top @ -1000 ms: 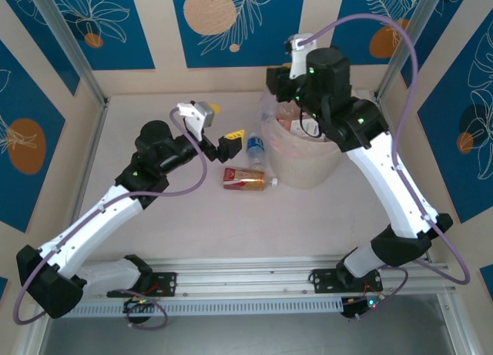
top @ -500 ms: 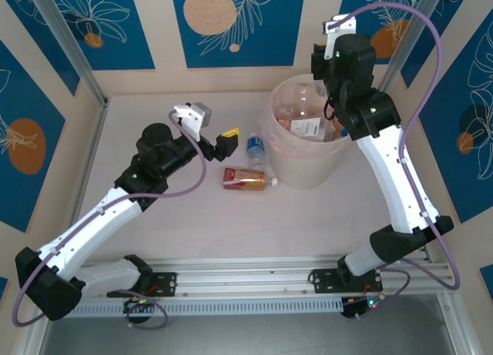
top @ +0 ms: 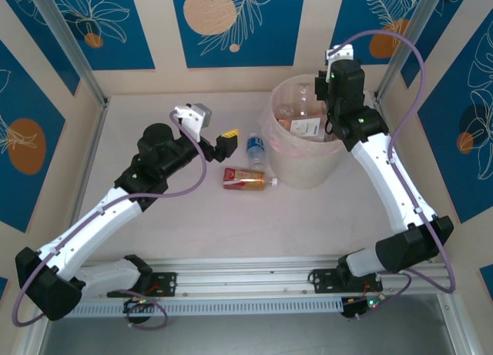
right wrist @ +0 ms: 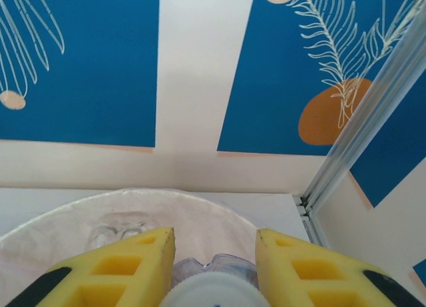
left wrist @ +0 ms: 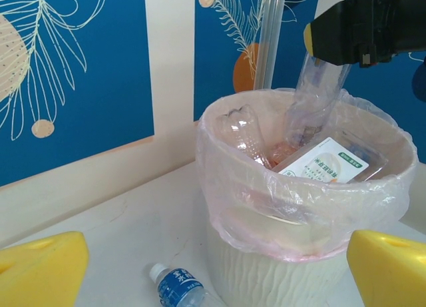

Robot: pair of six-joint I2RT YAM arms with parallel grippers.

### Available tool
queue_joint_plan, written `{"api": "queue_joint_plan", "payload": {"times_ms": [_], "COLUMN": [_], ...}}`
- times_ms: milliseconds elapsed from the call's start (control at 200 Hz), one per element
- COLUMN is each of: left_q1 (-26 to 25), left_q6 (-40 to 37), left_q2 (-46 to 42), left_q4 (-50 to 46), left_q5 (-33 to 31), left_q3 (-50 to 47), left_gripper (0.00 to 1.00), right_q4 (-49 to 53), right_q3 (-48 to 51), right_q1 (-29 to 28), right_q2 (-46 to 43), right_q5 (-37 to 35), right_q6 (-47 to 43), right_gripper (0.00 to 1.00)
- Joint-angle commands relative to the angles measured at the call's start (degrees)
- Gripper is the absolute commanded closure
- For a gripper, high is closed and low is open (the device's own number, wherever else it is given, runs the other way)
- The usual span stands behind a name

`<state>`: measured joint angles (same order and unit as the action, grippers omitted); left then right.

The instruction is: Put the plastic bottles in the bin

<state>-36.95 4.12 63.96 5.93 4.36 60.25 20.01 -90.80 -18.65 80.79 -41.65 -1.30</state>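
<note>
One capped bottle (right wrist: 213, 295) fills right gripper's (right wrist: 214, 235) jaws.

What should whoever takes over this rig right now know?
Right pincer: shut on a clear bottle at its cap end, the bottle hanging into the bin.
Left pincer: open, empty, above the table near the blue-label bottle.
Done: several bottles lie in the bin.
Left: release the held one, then bin the blue-label bottle and the orange-label bottle on the table.
</note>
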Motion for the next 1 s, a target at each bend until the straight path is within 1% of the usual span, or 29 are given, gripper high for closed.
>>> {"api": "queue_joint_plan", "payload": {"times_ms": [0,140,280,475,630,760,825,865,995], "left_q1": [-0.4,-0.5,-0.5,-0.5,-0.5,-0.5,-0.5,-0.5,-0.4], "left_q6": [0.4,0.6,0.4,0.2,0.4,0.4,0.3,0.2,0.2], "left_q2": [-0.3,-0.1,0.0,0.0,0.3,0.4,0.5,0.6,0.7], "left_q4": [0.5,0.8,0.8,0.6,0.7,0.9,0.8,0.8,0.9], "left_q5": [-0.7,-0.7,-0.7,-0.9,-0.9,-0.9,-0.9,-1.0,-1.1], "left_q3": [-0.7,-0.7,-0.5,-0.4,-0.4,-0.3,-0.2,-0.2,-0.2], "left_gripper": [0.00,0.00,0.00,0.01,0.01,0.00,0.01,0.01,0.00], "right_q4": [-7.0,-7.3,-13.0,-21.7,-24.5,-23.7,-21.1,-20.5,-23.8], "right_q3": [2.5,6.3,14.3,22.9,25.4,23.9,21.1,20.1,21.0], "right_q1": [0.1,0.0,-0.6,-0.6,-0.3,-0.2,-0.5,-0.6,-1.4], "right_q2": [-3.3,-5.1,-8.3,-11.3,-11.2,-9.2,-7.0,-6.1,-6.5], "right_q5": [1.5,3.7,4.0,6.2,6.4,2.9,-2.5,-4.6,-5.5], "right_q6": [1.8,4.9,5.8,3.5,2.1,0.2,-0.6,-1.1,-3.7], "right_gripper": [1.00,1.00,1.00,1.00,1.00,1.00,1.00,1.00,1.00]}}
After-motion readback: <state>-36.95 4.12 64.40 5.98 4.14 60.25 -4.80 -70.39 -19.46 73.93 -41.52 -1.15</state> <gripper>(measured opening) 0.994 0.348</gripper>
